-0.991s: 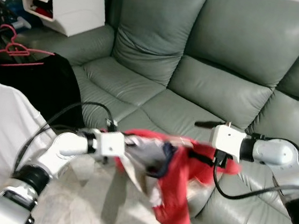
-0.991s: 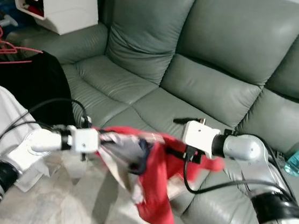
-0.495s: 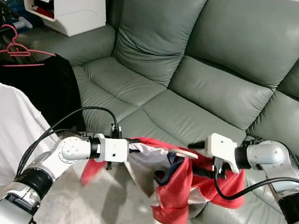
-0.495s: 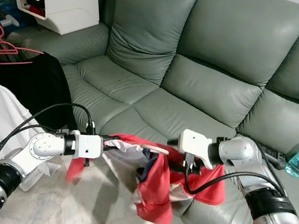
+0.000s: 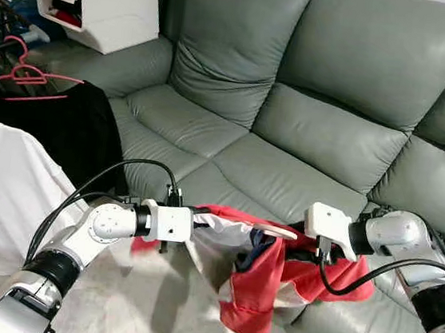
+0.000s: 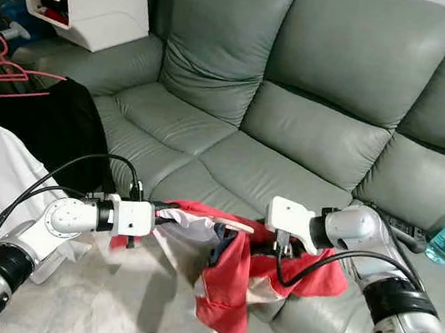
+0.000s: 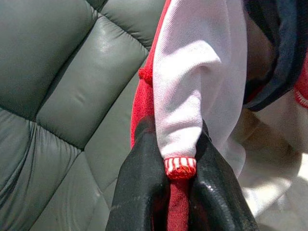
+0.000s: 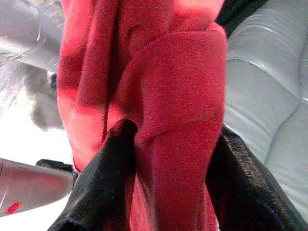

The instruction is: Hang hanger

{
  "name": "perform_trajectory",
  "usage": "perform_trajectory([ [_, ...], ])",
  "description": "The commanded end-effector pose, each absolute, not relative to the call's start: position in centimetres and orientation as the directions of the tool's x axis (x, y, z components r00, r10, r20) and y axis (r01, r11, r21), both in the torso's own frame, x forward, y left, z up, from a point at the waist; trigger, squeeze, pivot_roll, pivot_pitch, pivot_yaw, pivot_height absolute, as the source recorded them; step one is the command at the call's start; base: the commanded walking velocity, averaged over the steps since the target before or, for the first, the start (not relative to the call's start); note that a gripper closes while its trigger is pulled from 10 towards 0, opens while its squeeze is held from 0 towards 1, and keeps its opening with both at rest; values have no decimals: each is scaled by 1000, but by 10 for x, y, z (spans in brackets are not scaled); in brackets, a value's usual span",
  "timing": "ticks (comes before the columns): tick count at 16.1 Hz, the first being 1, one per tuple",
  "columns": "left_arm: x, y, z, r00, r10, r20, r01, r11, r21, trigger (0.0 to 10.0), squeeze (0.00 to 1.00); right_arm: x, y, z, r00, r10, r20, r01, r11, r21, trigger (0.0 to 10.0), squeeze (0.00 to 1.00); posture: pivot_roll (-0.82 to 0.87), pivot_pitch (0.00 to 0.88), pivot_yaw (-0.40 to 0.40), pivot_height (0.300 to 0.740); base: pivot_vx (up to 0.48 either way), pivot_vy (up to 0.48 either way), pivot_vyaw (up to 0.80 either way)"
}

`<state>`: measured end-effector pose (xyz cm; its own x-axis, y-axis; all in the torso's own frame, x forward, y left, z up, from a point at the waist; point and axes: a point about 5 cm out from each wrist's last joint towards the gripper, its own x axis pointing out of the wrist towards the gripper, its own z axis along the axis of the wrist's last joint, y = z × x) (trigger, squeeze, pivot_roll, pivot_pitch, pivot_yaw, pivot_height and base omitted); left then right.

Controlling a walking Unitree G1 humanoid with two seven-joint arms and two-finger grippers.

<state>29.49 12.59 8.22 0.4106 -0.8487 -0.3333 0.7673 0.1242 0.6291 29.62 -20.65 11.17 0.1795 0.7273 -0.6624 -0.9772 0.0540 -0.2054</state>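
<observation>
A red and white garment (image 5: 261, 287) with a navy collar hangs stretched between my two grippers, in front of the grey-green sofa (image 5: 290, 134). My left gripper (image 7: 176, 132) is shut on its white sleeve just above the red striped cuff. The right gripper (image 8: 175, 139) is shut on a thick fold of the red cloth. A pale hanger arm (image 5: 278, 231) pokes out along the garment's top edge; the rest of that hanger is hidden in the cloth. Pink hangers (image 5: 24, 75) hang on a rack at the far left.
On the left rack hang a black garment (image 5: 70, 129) and a white T-shirt (image 5: 3, 190). A white drawer box (image 5: 105, 0) sits on the sofa's arm. A clear bottle (image 6: 444, 234) and a dark remote (image 6: 396, 226) lie on the seat at right.
The right gripper has come down and turned a little. The loose red cloth has swung and now hangs lower and stiller.
</observation>
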Motion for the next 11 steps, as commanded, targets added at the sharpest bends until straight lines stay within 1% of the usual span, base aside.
perform_trajectory([
  [1, 298, 122, 91, 416, -863, -288, 746, 143, 650, 0, 0, 294, -207, 109, 139, 711, -689, -983, 16, -182, 0, 0, -73, 0, 40, 740, 0, 0, 0],
  [3, 297, 122, 90, 414, -863, -290, 750, 142, 646, 0, 0, 293, -211, 108, 129, 686, -716, -984, -1, -178, 0, 0, -75, 0, 40, 740, 0, 0, 0],
  [5, 296, 124, 88, 414, -861, -296, 753, 141, 643, 0, 0, 293, -215, 108, 147, 682, -717, -983, 20, -184, 0, 0, -75, 0, 41, 740, 0, 0, 0],
  [7, 297, 125, 88, 418, -858, -298, 754, 145, 641, 0, 0, 293, -219, 106, 173, 675, -717, -979, 38, -200, 0, 0, -75, 0, 41, 740, 0, 0, 0],
  [9, 296, 124, 87, 418, -858, -299, 756, 146, 638, 0, 0, 294, -218, 105, 223, 697, -681, -968, 76, -239, 0, 0, -78, 0, 41, 740, 0, 0, 0],
  [11, 295, 124, 85, 416, -858, -301, 759, 145, 635, 0, 0, 295, -216, 105, 251, 710, -657, -961, 104, -255, 0, 0, -78, 0, 44, 740, 0, 0, 0],
])
